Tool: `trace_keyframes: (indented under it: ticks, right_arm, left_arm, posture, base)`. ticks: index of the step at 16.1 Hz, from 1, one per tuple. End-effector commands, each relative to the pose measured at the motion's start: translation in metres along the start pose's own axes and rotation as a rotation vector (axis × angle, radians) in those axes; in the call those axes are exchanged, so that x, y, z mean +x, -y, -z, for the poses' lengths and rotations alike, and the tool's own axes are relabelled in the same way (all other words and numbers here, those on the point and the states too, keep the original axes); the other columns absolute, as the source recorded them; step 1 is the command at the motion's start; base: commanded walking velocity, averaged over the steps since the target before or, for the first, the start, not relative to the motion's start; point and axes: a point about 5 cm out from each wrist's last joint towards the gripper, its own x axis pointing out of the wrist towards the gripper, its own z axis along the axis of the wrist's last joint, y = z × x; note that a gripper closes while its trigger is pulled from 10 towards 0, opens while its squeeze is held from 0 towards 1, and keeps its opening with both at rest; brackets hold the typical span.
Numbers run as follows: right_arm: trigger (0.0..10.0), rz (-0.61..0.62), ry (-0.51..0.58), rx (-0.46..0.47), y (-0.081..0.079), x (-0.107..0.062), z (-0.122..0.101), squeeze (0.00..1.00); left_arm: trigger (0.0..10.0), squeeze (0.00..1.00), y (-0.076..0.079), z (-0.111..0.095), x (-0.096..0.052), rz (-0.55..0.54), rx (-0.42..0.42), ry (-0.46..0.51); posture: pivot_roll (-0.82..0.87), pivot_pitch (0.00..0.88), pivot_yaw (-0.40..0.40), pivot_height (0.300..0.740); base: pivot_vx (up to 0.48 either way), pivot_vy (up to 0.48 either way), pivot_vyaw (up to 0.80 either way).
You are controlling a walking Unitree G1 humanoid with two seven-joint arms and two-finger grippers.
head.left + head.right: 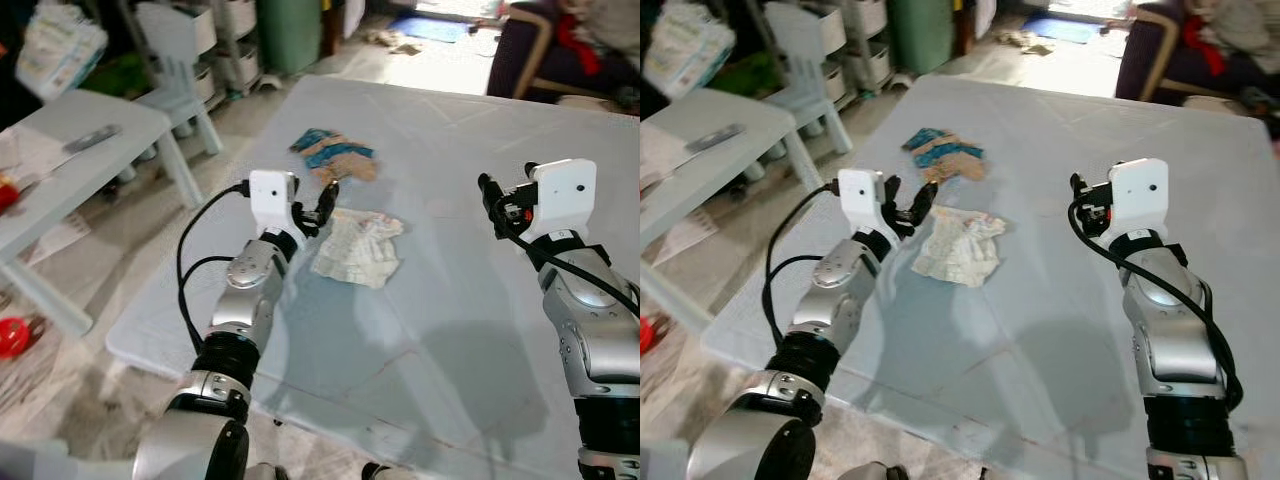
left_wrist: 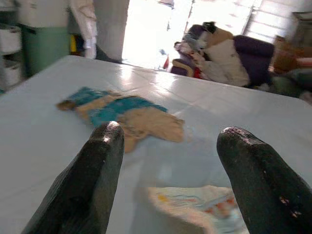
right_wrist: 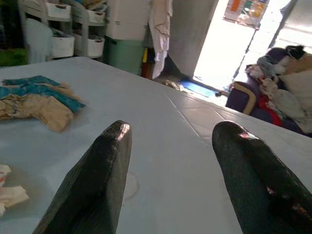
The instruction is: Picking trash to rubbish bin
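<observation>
Left gripper (image 1: 322, 205), your working tool, hovers gaping and empty just beside the crumpled paper (image 1: 357, 248); right gripper (image 1: 490, 200) too, apart.

glossy smooth table (image 1: 450, 330); crumpled paper wrapper (image 1: 357, 248); matt torn packet (image 1: 335, 153).

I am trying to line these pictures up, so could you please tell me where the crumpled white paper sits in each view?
Left eye view: crumpled white paper lies mid-table, just beyond the left gripper.
Right eye view: the same paper, slightly left of centre.
Left wrist view: its edge shows low between the black fingers.
Right wrist view: a scrap at the picture's edge.
Shared landmark: the blue and tan wrapper, beyond the paper.
</observation>
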Motion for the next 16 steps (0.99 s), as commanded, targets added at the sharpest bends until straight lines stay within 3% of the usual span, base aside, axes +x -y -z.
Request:
trace_keyframes:
  ticks: [1,10,16]
  right_arm:
    - [10.0,-0.003,0.024,-0.003,-0.001,0.0,-0.008,0.0]
    - [10.0,0.002,0.023,0.009,-0.003,0.003,-0.008,0.0]
    - [10.0,-0.024,0.036,0.012,-0.01,0.004,-0.008,0.0]
  left_arm:
    - [10.0,0.0,0.002,-0.007,0.005,0.011,0.012,0.024]
    - [10.0,0.0,-0.005,-0.015,0.006,-0.012,0.015,0.04]
    - [10.0,0.0,-0.012,-0.021,0.004,-0.03,0.007,0.066]
  posture:
    - [-0.18,0.075,0.011,0.74]
    - [-0.16,0.079,0.014,0.74]
    - [-0.15,0.083,0.006,0.74]
  base:
    - [0.0,0.0,-0.78]
    - [0.0,0.0,-0.78]
    - [0.0,0.0,0.0]
